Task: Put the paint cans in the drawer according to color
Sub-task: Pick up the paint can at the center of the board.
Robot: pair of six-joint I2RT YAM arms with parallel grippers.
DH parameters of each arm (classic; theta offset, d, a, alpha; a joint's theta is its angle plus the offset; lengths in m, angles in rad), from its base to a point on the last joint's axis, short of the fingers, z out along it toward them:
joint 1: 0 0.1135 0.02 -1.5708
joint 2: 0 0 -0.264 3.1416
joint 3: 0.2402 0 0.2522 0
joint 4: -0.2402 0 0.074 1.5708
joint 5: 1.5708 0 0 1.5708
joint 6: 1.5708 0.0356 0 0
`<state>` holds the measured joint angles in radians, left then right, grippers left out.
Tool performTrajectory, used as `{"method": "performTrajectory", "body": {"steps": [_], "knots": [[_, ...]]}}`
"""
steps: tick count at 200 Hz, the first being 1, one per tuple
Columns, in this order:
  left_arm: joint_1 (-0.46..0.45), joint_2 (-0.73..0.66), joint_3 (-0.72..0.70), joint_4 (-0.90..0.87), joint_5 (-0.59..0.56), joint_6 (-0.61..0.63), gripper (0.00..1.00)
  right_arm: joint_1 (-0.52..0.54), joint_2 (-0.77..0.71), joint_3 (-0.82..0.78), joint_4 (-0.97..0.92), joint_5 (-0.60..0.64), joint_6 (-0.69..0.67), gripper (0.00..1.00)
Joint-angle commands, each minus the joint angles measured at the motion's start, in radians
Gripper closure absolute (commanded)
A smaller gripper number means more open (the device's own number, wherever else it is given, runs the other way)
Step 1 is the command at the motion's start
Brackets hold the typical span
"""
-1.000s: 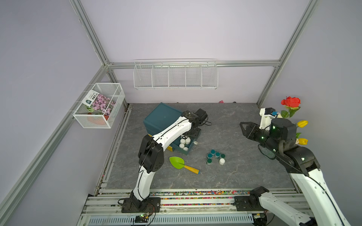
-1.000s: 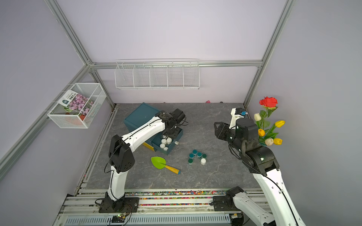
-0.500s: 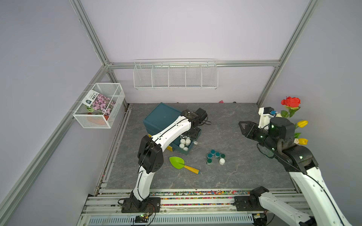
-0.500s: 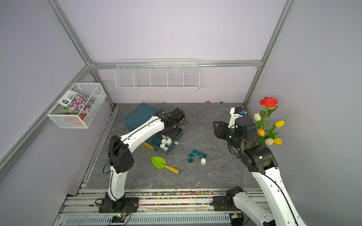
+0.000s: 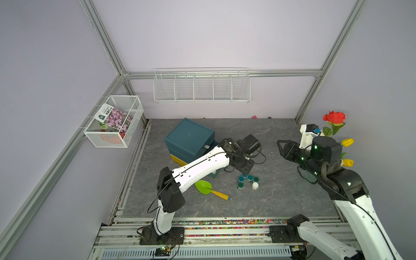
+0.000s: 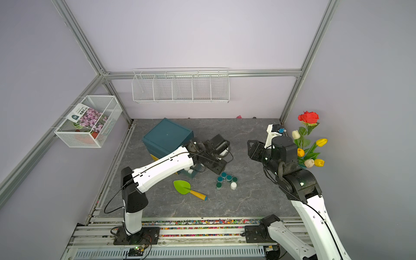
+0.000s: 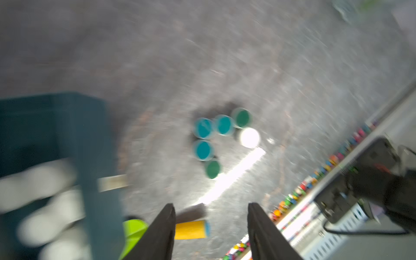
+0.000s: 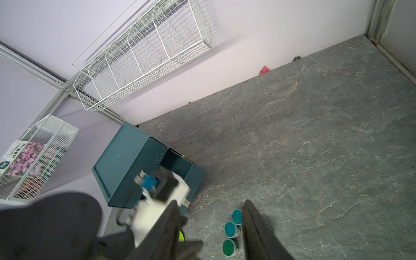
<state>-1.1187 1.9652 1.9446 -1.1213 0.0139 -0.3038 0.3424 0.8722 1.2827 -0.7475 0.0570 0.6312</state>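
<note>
Grey marbled table (image 5: 281,191) status: left hand (image 7: 211,206), fingers now apart and empty, has swung from the open teal plastic drawer (image 7: 99,139) toward the small round paint cans (image 5: 249,178) clustered nearby, so another pick is probably next.

a robotics lab test cell is shown: plain lilac walls (image 5: 202,33) are framed by aluminium profiles (image 5: 122,73), and a left arm (image 5: 202,164) and a right arm (image 5: 355,211) are bolted to a slotted rail (image 5: 225,231) at the front edge of a grey stone-patterned desk (image 5: 270,202). wire baskets (image 5: 201,86) are hung on the walls, and artificial flowers (image 5: 333,117) are fixed at one side.
</note>
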Motion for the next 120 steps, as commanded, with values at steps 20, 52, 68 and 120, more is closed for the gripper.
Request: {"method": "performTrajectory", "body": {"steps": [20, 52, 68, 120], "knots": [[-0.053, 0.13, -0.07, 0.101, 0.15, -0.097, 0.42, -0.003, -0.033, 0.028, -0.039, 0.036, -0.007, 0.52], [-0.066, 0.183, -0.087, 0.157, 0.092, -0.167, 0.38, -0.004, -0.045, 0.026, -0.056, 0.03, 0.003, 0.52], [-0.066, 0.217, -0.064, 0.157, 0.067, -0.176, 0.37, -0.003, -0.047, 0.029, -0.067, 0.027, 0.004, 0.52], [-0.066, 0.296, -0.036, 0.207, 0.088, -0.178, 0.38, -0.004, -0.057, 0.033, -0.096, 0.026, -0.007, 0.52]]}}
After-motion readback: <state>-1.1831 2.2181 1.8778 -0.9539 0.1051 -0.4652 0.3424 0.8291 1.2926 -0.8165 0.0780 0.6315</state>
